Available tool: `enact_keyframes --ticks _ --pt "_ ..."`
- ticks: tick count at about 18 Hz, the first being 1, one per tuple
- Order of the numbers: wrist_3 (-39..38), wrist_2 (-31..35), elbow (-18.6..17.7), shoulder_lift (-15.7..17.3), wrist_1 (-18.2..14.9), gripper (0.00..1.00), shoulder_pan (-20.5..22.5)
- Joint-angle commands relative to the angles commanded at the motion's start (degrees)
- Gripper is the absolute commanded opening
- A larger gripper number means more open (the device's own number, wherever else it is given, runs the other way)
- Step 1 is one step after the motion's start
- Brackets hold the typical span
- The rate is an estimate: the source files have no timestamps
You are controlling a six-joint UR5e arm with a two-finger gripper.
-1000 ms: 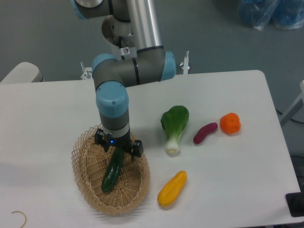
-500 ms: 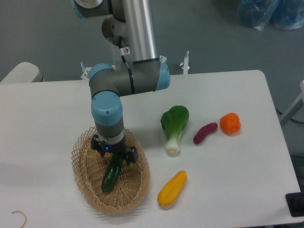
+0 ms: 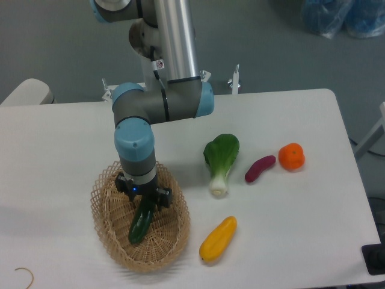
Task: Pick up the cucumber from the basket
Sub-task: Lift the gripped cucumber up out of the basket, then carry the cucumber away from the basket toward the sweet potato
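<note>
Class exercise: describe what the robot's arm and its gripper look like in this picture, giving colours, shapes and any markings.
The arm is made of silver metal tubes joined by grey rounded joints with light blue caps. A small sticker sits near one joint. The gripper is black, with a small blue light.

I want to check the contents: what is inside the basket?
Only the cucumber shows in the basket; the end effector covers its upper end and the basket floor there.

One basket (image 3: 114,241), one cucumber (image 3: 141,223), one bok choy (image 3: 221,158), one purple eggplant piece (image 3: 259,168), one orange (image 3: 291,156), one yellow vegetable (image 3: 218,238), one gripper (image 3: 145,201).
</note>
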Motion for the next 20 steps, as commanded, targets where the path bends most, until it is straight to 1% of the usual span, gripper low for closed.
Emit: enact_keyframes --ticks 2,4,7,10,11,12,13,15,16,17,18,19,20 --pt "0.09 0.09 0.18 0.09 0.0 0.48 0.0" --pt "0.17 0.0 0.26 0.26 0.0 0.46 0.09" --pt "0.61 0.0 1.49 0.79 -0.17 0.45 0.53" --pt "0.7 0.18 4.39 1.23 -0.79 0.45 1.4" --pt "0.79 0.26 5.09 1.84 -0.97 0.45 1.84" --pt "1.05 0.35 6.14 2.28 -1.84 0.45 2.45" --pt "1.14 0.26 7.46 2.72 -3.59 0.45 3.24" --pt "2.19 0.35 11.76 3.25 -8.24 0.45 4.48" --pt "4.63 0.26 13.78 3.34 -11.13 0.45 5.18" --pt "8.83 0.35 16.5 3.6 -14.99 0.45 6.49" --pt "11.05 0.35 18.09 3.86 -17.12 0.45 7.98" --pt "12.81 0.26 19.24 4.13 -18.27 0.45 9.3" --pt "14.83 0.26 19.94 4.48 -18.72 0.45 10.8"
